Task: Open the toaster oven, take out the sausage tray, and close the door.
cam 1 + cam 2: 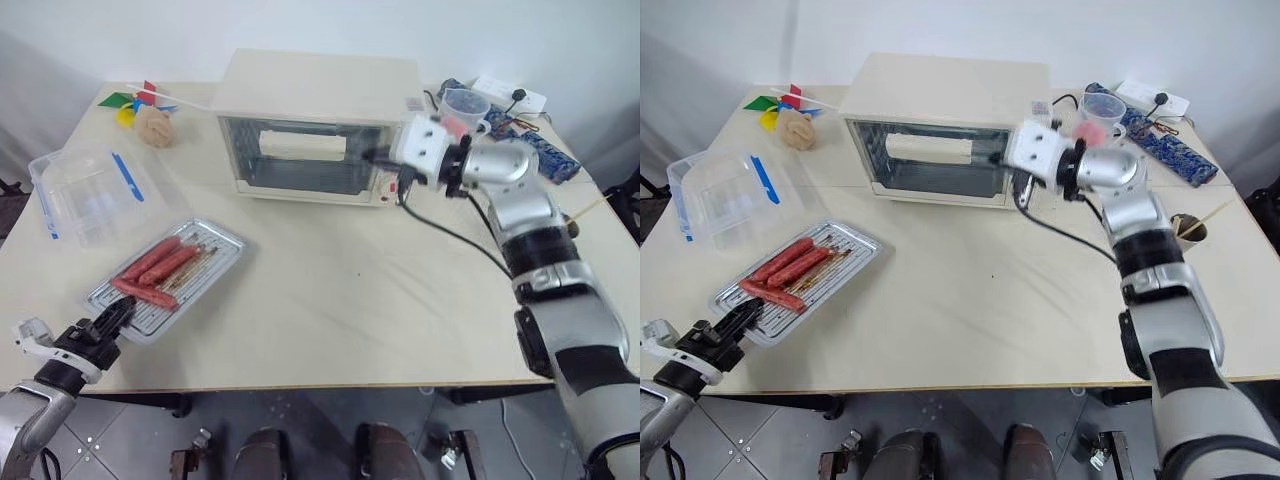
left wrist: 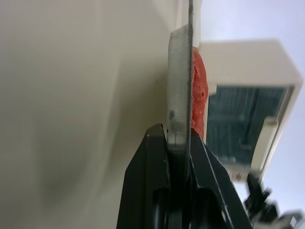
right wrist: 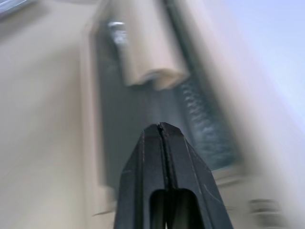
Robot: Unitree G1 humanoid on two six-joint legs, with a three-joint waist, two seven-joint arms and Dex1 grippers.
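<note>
The cream-white toaster oven (image 1: 320,85) stands at the back of the table. Its glass door (image 1: 300,170) is upright against the front, with the white bar handle (image 1: 305,146) near the top. My right gripper (image 1: 376,157) is shut and empty, its tips at the door's right end beside the control panel; the right wrist view shows the handle (image 3: 147,52) just beyond the shut fingers. The sausage tray (image 1: 228,240) is held just above the table at the front left with several red sausages (image 1: 155,265). My left gripper (image 1: 117,316) is shut on the tray's near corner rim (image 2: 180,95).
A clear plastic box with blue clips (image 1: 95,195) sits left of the tray. A coloured pinwheel (image 1: 135,100) and a beige ball (image 1: 155,127) lie at the back left. A clear cup (image 1: 465,105), power strip (image 1: 510,95) and blue board (image 1: 545,155) crowd the back right.
</note>
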